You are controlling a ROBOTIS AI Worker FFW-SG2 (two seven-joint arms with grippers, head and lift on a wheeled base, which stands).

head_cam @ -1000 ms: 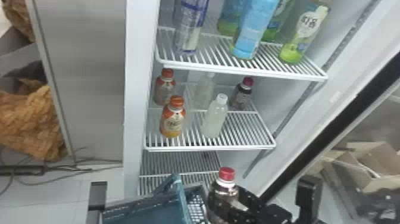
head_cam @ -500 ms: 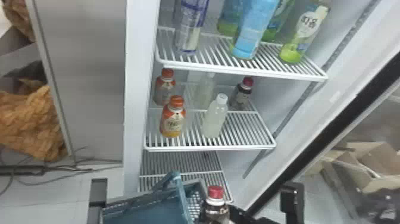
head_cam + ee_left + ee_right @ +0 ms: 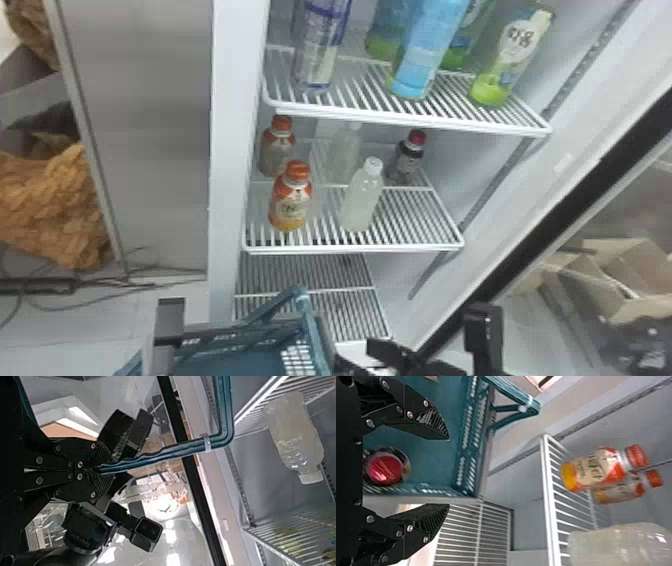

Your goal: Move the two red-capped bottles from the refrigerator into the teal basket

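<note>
1. Clamps left claw (image 3: 170, 320) on teal basket's (image 3: 240, 362) handle (image 3: 158, 457).
2. Holds right claw (image 3: 356, 356) apart, near the basket.
3. Has one red-capped bottle (image 3: 384, 469) inside, near a basket edge; another red-capped bottle (image 3: 407, 160) at middle shelf's (image 3: 352, 248) back right corner.

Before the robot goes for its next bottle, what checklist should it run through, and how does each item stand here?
1. First bottle inside the teal basket: ok.
2. That bottle settled on its base: cannot tell; it shows cap-first, base hidden.
3. Right hand released: ok; fingers apart, with a gap on each side of the red cap.
4. Left hand gripping the basket's handle: ok.
5. Second red-capped bottle in the basket: not ok; it stands toward the back of the middle shelf.
6. Room for the hand past the white-capped bottle in front: cannot tell; approach with care.
</note>
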